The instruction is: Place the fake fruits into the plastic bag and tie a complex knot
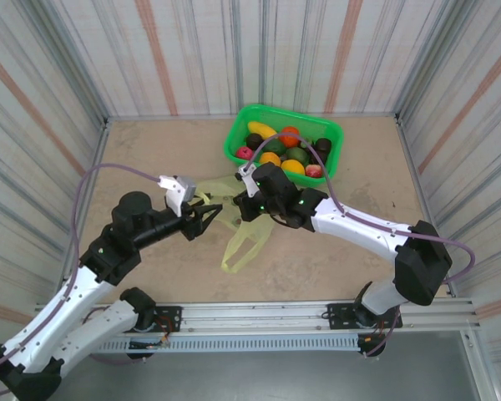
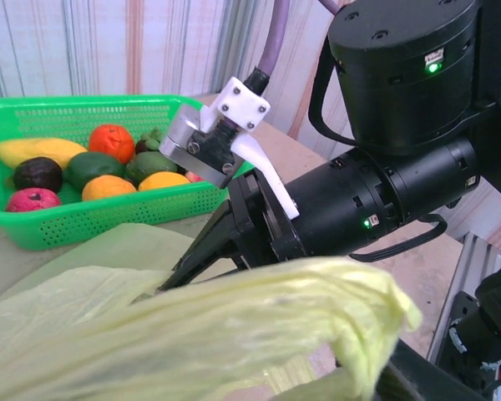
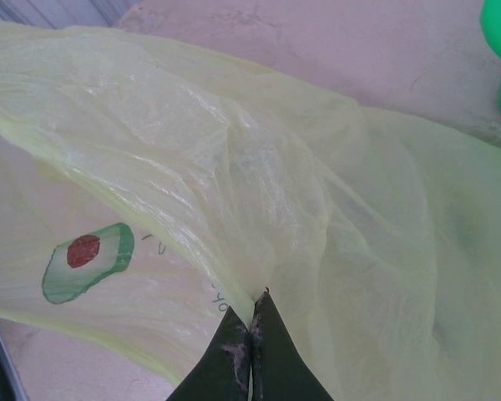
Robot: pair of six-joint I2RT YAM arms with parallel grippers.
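Black fingers of the left gripper point(image 1: 207, 215) reach into the crumpled edge of the plastic bag point(image 1: 240, 248), left of centre in the overhead view; whether they are closed on the film I cannot tell. The bag is held up above the tan table point(image 1: 150, 150) at centre frame. It is thin, translucent, yellow-green and wrinkled. I judge it nearly weightless and slippery, best taken at a rim or handle strip. An avocado print point(image 3: 88, 259) shows at lower left of the right wrist view. The right gripper point(image 3: 255, 313) has its jaws pressed together, with a fold of film pinched at the tips. Up and right of the bag, the fake fruits point(image 1: 285, 150) sit glossy, hard and rounded in the perforated green basket point(image 1: 234, 144), none bagged yet.
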